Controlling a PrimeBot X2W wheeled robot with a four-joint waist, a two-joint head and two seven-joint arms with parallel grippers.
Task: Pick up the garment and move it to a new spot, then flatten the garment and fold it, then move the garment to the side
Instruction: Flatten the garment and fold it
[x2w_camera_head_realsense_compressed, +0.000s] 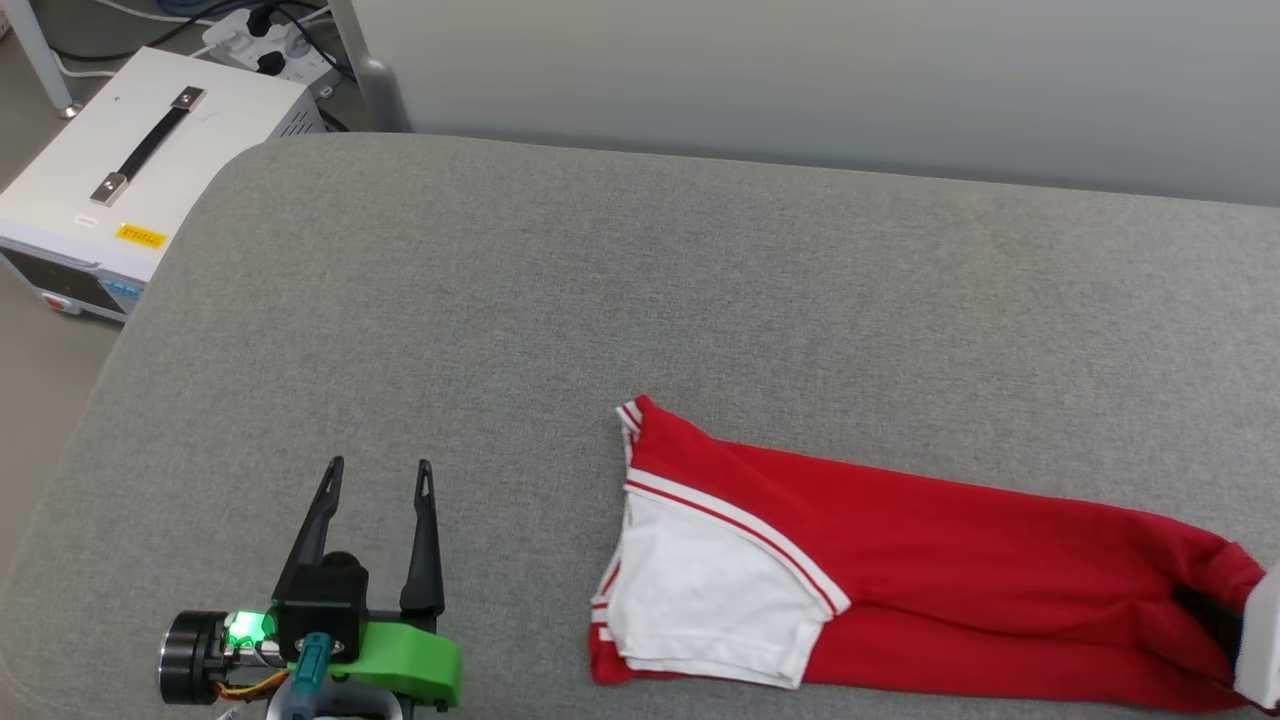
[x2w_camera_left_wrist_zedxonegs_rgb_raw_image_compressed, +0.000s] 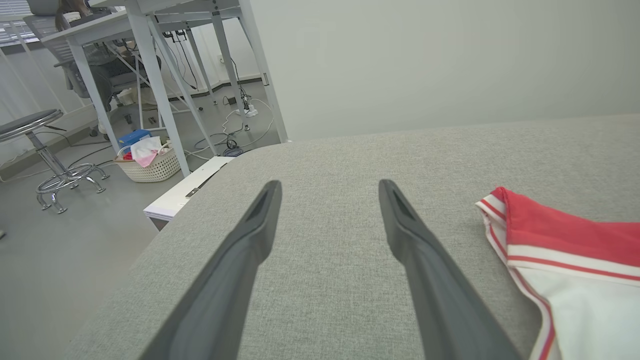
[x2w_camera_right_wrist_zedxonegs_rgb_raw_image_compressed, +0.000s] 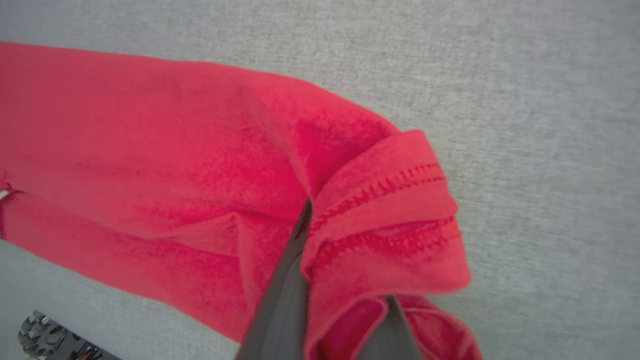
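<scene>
Right gripper, seen close up in its wrist view, has its two dark fingers pinched together on a doubled red hem of the garment. In the head view the garment lies at the lower right of the frame on a grey padded surface. It forms a long narrow red band with a white sleeve on top at its left end; no lettering shows. Left gripper, at the lower left, stands wide open and empty, well apart from the cloth. Judging by the narrow band, the garment seems already flattened and folded lengthwise. A further fold across, or the final move to the side, appears to remain.
</scene>
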